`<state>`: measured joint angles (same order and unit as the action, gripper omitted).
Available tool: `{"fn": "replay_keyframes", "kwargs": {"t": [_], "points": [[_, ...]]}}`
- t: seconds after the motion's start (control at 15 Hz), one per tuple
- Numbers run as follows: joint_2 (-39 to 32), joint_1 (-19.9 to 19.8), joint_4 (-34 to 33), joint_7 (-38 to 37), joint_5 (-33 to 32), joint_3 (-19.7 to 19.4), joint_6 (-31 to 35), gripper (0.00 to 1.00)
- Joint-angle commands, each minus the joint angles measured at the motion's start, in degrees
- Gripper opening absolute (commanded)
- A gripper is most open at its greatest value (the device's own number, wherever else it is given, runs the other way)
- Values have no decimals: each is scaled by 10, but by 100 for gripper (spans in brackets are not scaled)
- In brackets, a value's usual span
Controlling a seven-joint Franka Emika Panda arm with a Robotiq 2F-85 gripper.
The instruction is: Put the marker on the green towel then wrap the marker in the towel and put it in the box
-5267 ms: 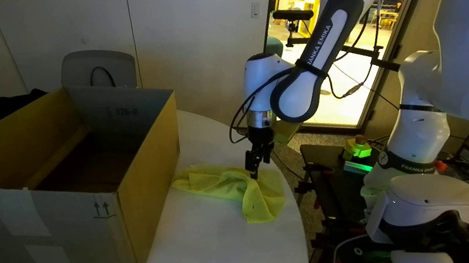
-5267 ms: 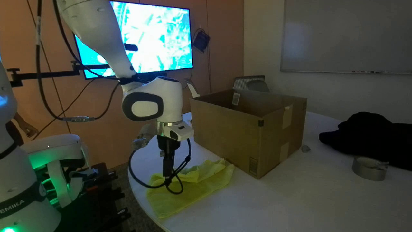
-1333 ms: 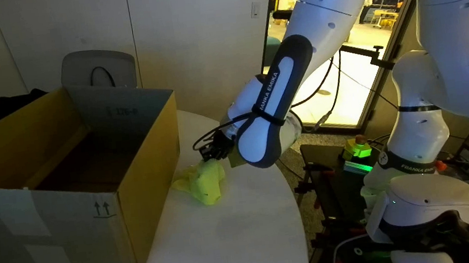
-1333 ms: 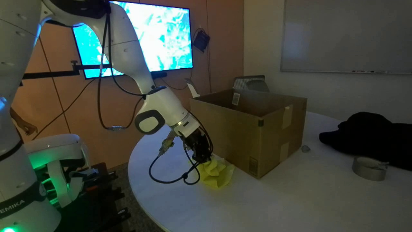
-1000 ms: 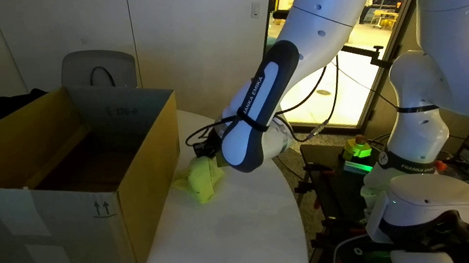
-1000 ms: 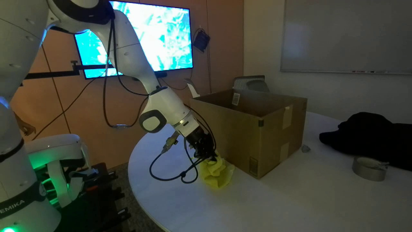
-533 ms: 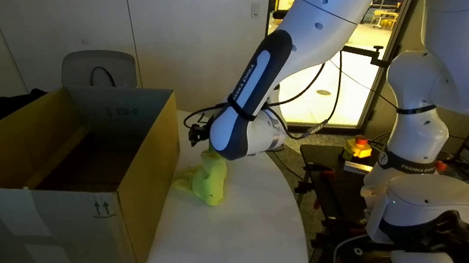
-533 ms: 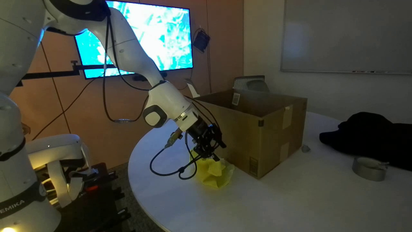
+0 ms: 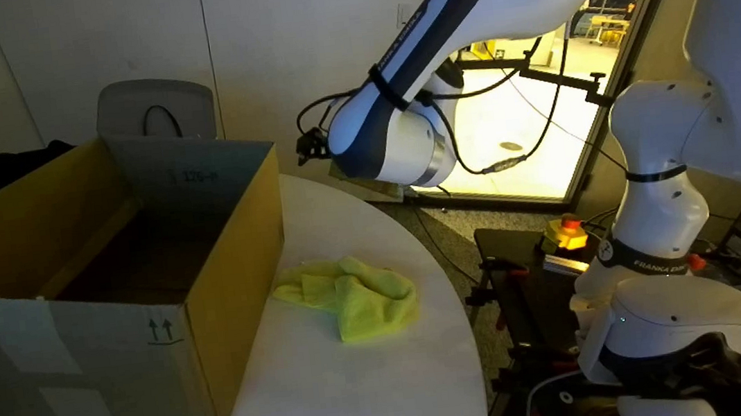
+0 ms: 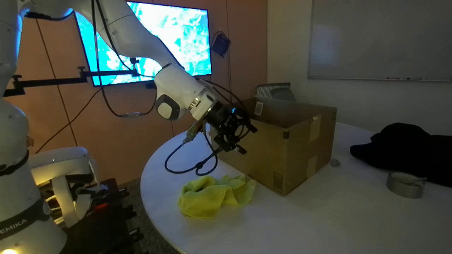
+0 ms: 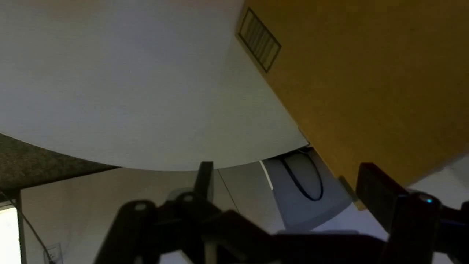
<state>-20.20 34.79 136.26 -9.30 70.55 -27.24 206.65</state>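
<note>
The green towel [image 9: 378, 305] lies in a loose, folded heap on the white table beside the box; it also shows in an exterior view [image 10: 204, 201]. The marker is not visible in any view; I cannot tell if it lies under the folds. The brown cardboard box [image 9: 240, 286] stands open-topped beside the towel, and its side fills the right of the wrist view [image 11: 366, 84]. My gripper [image 10: 248, 139] is open and empty, tilted, above the towel and in front of the box's near wall. In the wrist view its fingers [image 11: 287, 167] stand wide apart with nothing between them.
The round white table's edge [image 9: 472, 336] curves past the towel. A grey tape roll [image 10: 404, 185] and a black cloth [image 10: 406, 151] lie beyond the box. A grey chair [image 9: 153, 107] stands behind it. A cable [image 10: 183, 171] loops below the wrist.
My gripper pulled the towel's edge over towards the box, then opened and rose away. The bunched-up towel has flopped back towards the table's edge into a lower, wider heap.
</note>
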Motion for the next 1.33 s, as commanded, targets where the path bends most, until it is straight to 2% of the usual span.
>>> {"fn": "replay_keyframes", "kwargs": {"t": [0.0,0.33,0.67,0.87,1.07,1.27], "points": [[104,19,50,41,-26,6,-24,100],[149,35,89,86,-28,26,-142,100],[124,36,113,111,-69,20,-288,100],[88,39,117,86,-158,1,-368,100],[42,49,103,43,-282,-34,-446,100],[4,63,84,-4,-381,-61,-485,100]]}}
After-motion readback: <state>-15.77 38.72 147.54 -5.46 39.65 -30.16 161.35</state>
